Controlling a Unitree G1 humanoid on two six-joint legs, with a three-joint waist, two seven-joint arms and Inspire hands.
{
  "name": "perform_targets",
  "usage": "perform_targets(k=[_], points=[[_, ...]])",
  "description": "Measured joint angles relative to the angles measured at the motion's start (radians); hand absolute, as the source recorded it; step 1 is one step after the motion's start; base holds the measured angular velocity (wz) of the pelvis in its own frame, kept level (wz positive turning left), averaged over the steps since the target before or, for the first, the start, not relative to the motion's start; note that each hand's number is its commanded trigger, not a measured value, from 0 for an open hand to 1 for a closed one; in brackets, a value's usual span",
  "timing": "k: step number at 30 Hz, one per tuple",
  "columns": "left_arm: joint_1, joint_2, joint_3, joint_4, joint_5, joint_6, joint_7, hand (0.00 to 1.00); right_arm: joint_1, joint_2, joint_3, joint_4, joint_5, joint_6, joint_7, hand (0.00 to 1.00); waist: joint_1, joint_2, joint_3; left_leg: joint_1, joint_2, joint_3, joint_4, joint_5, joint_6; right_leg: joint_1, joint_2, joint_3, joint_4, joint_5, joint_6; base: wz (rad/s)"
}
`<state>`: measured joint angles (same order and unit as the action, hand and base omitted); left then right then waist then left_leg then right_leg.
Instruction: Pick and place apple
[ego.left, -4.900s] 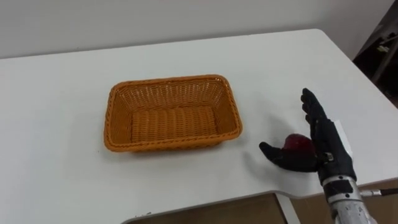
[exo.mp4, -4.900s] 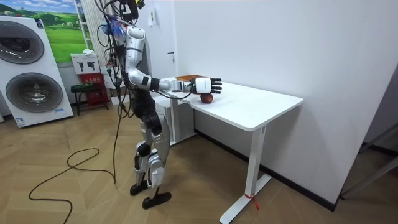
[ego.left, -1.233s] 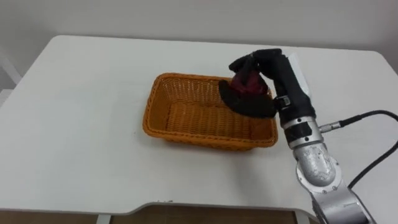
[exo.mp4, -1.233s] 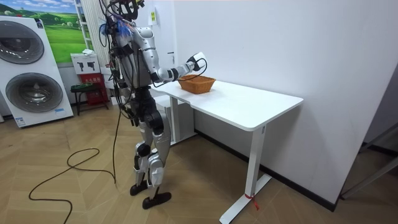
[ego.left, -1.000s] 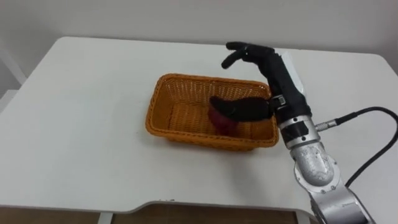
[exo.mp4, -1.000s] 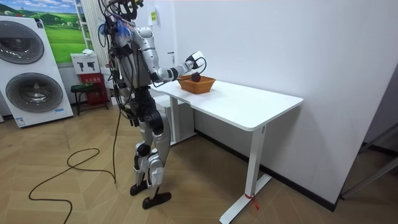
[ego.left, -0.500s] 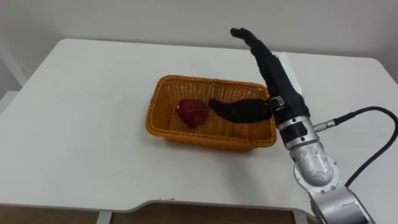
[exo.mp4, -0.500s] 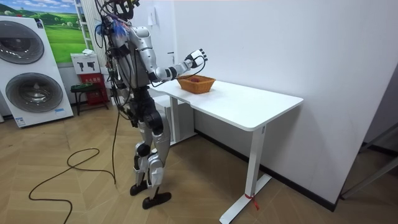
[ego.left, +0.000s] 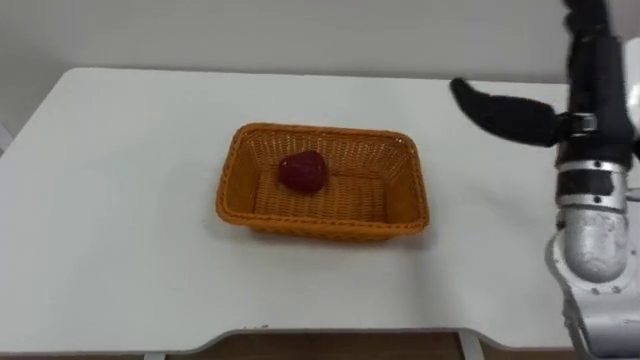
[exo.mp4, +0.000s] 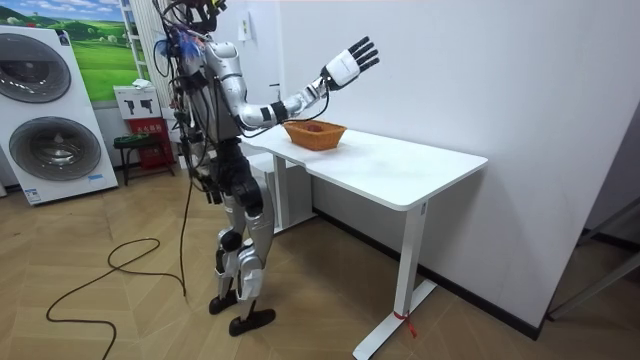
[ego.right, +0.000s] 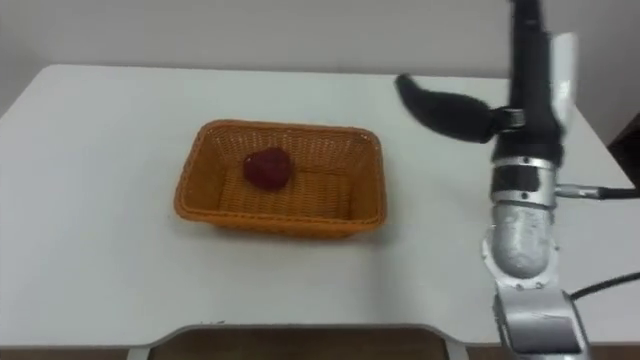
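One hand is active: the right hand (ego.left: 592, 70) is held above the right side of the table, fingers straight and thumb extended sideways, gripping nothing; the room view shows it spread wide, well above the basket. The apple (ego.left: 303, 172) lies inside the basket (ego.left: 322, 221), toward its left rear, apparently resting on the woven floor. By appearance, the apple is a rigid, smooth-skinned, dark red, roughly round body of moderate weight; it may roll and can bruise on impact. Any grasp should wrap its widest girth, thumb opposing fingers. The basket is rectangular orange-brown wicker with sloped, textured walls, light and likely to slide. The table (ego.left: 120, 200) is flat, white and smooth.
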<state>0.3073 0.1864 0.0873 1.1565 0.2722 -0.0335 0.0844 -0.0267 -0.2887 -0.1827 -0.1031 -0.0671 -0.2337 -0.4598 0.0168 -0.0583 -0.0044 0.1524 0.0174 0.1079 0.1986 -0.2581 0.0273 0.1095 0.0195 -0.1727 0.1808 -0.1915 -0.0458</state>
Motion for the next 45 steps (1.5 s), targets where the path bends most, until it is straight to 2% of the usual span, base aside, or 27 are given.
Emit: perform_targets(k=[1, 3, 5, 8, 12, 15, 17, 20, 21, 25, 26, 29, 34, 38, 41, 45], points=[[0.017, 0.0, 0.026, -0.012, 0.001, -0.002, 0.0, 0.0, 0.015, -0.01, -0.056, 0.0, 0.025, -0.012, -0.047, 0.0, -0.01, -0.001, 0.0027, -0.003, 0.001, 0.002, -0.001, 0.0, 0.0, -0.007, 0.001, 0.003, 0.002, 0.0, 0.0, -0.11], [0.022, 0.0, 0.059, -0.021, -0.002, -0.004, 0.002, 0.0, 0.046, -0.025, -0.129, 0.013, 0.074, -0.019, -0.127, 0.0, -0.015, -0.004, 0.001, -0.001, 0.0, 0.006, -0.001, 0.0, 0.0, -0.007, 0.001, 0.01, 0.004, 0.0, 0.0, -0.11], [0.031, 0.002, 0.078, -0.027, -0.001, -0.005, 0.024, 0.0, 0.058, -0.036, -0.21, 0.101, 0.114, -0.035, -0.226, 0.0, -0.042, -0.004, 0.002, 0.0, 0.001, 0.014, -0.001, 0.0, 0.0, -0.005, 0.0, 0.01, 0.005, 0.0, 0.0, -0.02], [0.034, 0.004, 0.096, -0.048, -0.002, -0.009, 0.038, 0.0, 0.105, -0.036, -0.276, 0.215, 0.237, -0.027, -0.305, 0.0, -0.059, -0.005, 0.0007, -0.001, 0.001, 0.021, -0.002, 0.0, 0.0, -0.006, 0.001, 0.019, 0.005, 0.0, 0.0, -0.07], [0.037, 0.001, 0.101, -0.062, -0.002, 0.001, 0.058, 0.0, 0.183, -0.023, -0.312, 0.364, 0.361, -0.022, -0.372, 0.0, -0.077, -0.001, 0.0007, -0.001, 0.001, 0.022, -0.002, 0.0, 0.0, -0.007, 0.001, 0.023, 0.005, 0.0, 0.001, -0.02], [0.033, -0.001, 0.107, -0.071, -0.004, 0.018, 0.065, 0.0, 0.227, -0.014, -0.309, 0.563, 0.498, 0.005, -0.374, 0.0, -0.078, 0.007, 0.0011, -0.001, 0.001, 0.022, -0.002, 0.0, 0.0, -0.007, 0.002, 0.026, 0.005, 0.0, 0.001, -0.01], [0.033, -0.007, 0.106, -0.076, -0.004, 0.033, 0.064, 0.0, 0.25, 0.021, -0.296, 0.725, 0.536, 0.038, -0.346, 0.0, -0.075, 0.012, -0.003, 0.0, 0.001, 0.025, -0.002, 0.0, 0.0, -0.01, 0.003, 0.029, 0.006, 0.0, 0.001, -0.03], [0.031, -0.018, 0.107, -0.076, -0.005, 0.054, 0.06, 0.0, 0.252, 0.06, -0.253, 0.92, 0.641, 0.082, -0.297, 0.0, -0.074, 0.024, -0.0036, 0.006, 0.002, 0.026, -0.004, 0.0, 0.0, -0.01, 0.003, 0.034, 0.008, -0.001, 0.0, -0.05], [0.03, -0.018, 0.108, -0.076, -0.005, 0.056, 0.06, 0.0, 0.252, 0.064, -0.237, 0.967, 0.662, 0.086, -0.281, 0.0, -0.073, 0.024, -0.0037, 0.008, 0.002, 0.026, -0.003, 0.0, 0.0, -0.008, 0.003, 0.034, 0.009, -0.002, 0.0, 0.0], [0.02, -0.024, 0.107, -0.075, 0.001, 0.072, 0.055, 0.0, 0.249, 0.094, -0.149, 1.202, 0.722, 0.148, -0.142, 0.0, -0.065, 0.02, -0.0031, 0.016, 0.001, 0.03, -0.003, 0.0, 0.0, -0.008, 0.0, 0.036, 0.025, -0.011, -0.001, -0.01], [0.017, -0.025, 0.105, -0.075, 0.001, 0.077, 0.051, 0.0, 0.248, 0.097, -0.121, 1.241, 0.722, 0.171, -0.098, 0.0, -0.063, 0.019, -0.0019, 0.016, 0.001, 0.029, -0.003, 0.0, 0.0, -0.008, 0.0, 0.035, 0.025, -0.011, -0.001, 0.0], [0.015, -0.025, 0.105, -0.076, 0.002, 0.08, 0.05, 0.0, 0.244, 0.1, -0.042, 1.297, 0.691, 0.208, 0.006, 0.0, -0.06, 0.016, 0.0003, 0.015, 0.001, 0.03, -0.002, 0.0, 0.0, -0.01, 0.0, 0.036, 0.025, -0.011, -0.001, 0.0], [0.006, -0.036, 0.102, -0.076, 0.004, 0.088, 0.051, 0.0, 0.238, 0.108, 0.048, 1.338, 0.578, 0.237, 0.156, 0.0, -0.037, 0.019, 0.0021, 0.015, 0.001, 0.027, -0.002, -0.001, 0.001, -0.008, -0.001, 0.031, 0.02, -0.011, -0.001, 0.03], [-0.004, -0.047, 0.072, -0.054, 0.005, 0.108, 0.037, 0.0, 0.22, 0.125, 0.131, 1.341, 0.459, 0.24, 0.294, 0.0, -0.031, 0.036, 0.0042, 0.013, 0.002, 0.023, -0.012, -0.001, 0.001, -0.002, 0.002, 0.024, 0.004, -0.007, 0.0, 0.04], [-0.012, -0.054, 0.035, -0.044, 0.005, 0.117, 0.032, 0.0, 0.191, 0.129, 0.206, 1.347, 0.418, 0.238, 0.364, 0.0, -0.017, 0.051, 0.0117, 0.012, 0.001, 0.023, -0.012, -0.001, 0.0, -0.005, 0.002, 0.027, 0.004, -0.007, 0.0, 0.0], [-0.03, -0.055, 0.004, -0.036, 0.005, 0.119, 0.029, 0.0, 0.182, 0.13, 0.251, 1.348, 0.411, 0.236, 0.415, 0.0, -0.006, 0.05, 0.0123, 0.007, 0.0, 0.014, -0.008, 0.0, 0.0, -0.007, 0.001, 0.019, 0.003, -0.007, 0.0, 0.07]])
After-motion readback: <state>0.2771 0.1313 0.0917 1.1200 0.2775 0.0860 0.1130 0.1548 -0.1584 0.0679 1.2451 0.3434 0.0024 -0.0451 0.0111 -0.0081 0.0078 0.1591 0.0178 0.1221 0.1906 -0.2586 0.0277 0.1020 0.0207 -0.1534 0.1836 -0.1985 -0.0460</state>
